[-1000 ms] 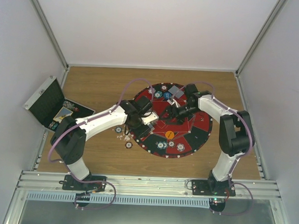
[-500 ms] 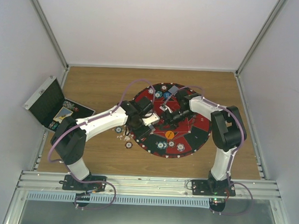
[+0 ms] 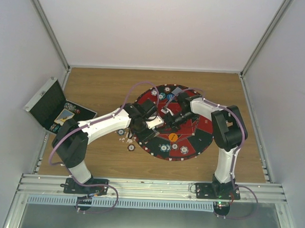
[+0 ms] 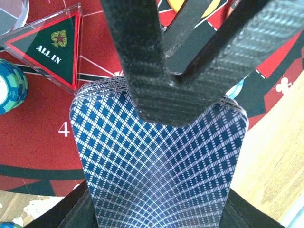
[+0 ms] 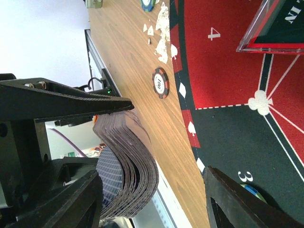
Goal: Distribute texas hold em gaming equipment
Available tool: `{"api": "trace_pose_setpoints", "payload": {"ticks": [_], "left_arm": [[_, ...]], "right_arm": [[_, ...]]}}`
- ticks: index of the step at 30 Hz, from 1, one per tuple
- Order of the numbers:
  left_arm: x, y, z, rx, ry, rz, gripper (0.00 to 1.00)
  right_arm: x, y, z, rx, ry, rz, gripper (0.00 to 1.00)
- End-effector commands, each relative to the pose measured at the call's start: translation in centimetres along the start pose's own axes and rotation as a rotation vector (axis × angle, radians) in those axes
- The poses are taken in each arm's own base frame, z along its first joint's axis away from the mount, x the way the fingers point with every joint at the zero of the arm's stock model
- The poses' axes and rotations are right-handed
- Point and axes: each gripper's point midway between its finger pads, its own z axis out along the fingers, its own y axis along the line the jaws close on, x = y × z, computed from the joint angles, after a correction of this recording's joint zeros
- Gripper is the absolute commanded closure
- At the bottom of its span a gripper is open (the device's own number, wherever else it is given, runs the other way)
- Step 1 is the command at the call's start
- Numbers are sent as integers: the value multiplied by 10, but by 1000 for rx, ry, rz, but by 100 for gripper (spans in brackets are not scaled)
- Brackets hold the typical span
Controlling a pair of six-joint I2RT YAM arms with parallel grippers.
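Over the mat (image 3: 204, 130) | left gripper (image 3: 155, 123) pinching card deck (image 4: 156, 175) | right gripper (image 5: 152, 190) spread | right wrist only: deck edge bowed

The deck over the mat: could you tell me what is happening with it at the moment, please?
The left gripper is clamped on the deck, holding it above the left part of the round mat. The right gripper is at the deck's free end with its jaws apart, and no card looks pulled free yet. Chips lie in several spots on the mat, and a few more sit on the table beside it.
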Motion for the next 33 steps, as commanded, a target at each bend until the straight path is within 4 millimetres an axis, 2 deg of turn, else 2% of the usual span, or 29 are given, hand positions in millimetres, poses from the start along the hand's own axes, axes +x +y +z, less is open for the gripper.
{"api": "trace_pose_setpoints", "payload": {"ticks": [1, 16, 21, 33], "left_arm": [[-11, -6, -8, 13, -59, 30, 51], [-11, -7, -9, 15, -58, 32, 47], [-11, -6, -10, 13, -61, 33, 47], [-8, -6, -10, 6, -57, 31, 47]], "right_arm": [[-1, 5, 6, -24, 22, -17, 42], [4, 3, 13, -42, 48, -34, 50], [6, 4, 17, -43, 60, -44, 58], [4, -2, 7, 61, 27, -49, 67]]}}
